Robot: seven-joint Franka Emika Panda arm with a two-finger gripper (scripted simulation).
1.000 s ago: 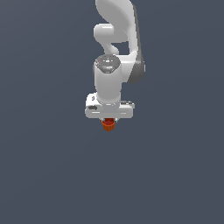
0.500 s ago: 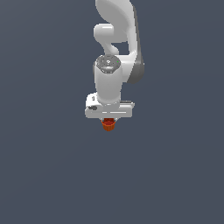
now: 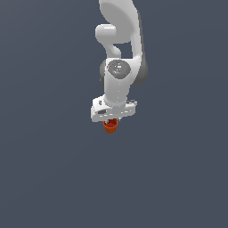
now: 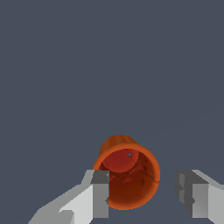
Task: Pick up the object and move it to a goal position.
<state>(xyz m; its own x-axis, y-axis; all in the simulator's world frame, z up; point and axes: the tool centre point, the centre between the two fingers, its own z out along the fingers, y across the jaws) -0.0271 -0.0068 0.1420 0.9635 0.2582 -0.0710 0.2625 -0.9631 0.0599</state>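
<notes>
The object [image 3: 111, 126] is a small orange-red cup with ribbed, tapered sides. In the exterior view it shows just below the white hand. My gripper [image 3: 111, 120] hangs straight over it. The wrist view looks into the object [image 4: 127, 175] from its open rim side. It lies between the two fingers of my gripper [image 4: 146, 192]. One finger [image 4: 100, 197] overlaps the rim, while the other finger [image 4: 192, 197] stands apart from the cup with a clear gap. The jaws are open.
A plain dark grey surface [image 3: 53, 178] fills both views. The white arm [image 3: 122, 35] rises behind the hand towards the top of the exterior view.
The hand has tilted slightly. The cup shows at the same spot under it, and the jaws have not visibly closed.
</notes>
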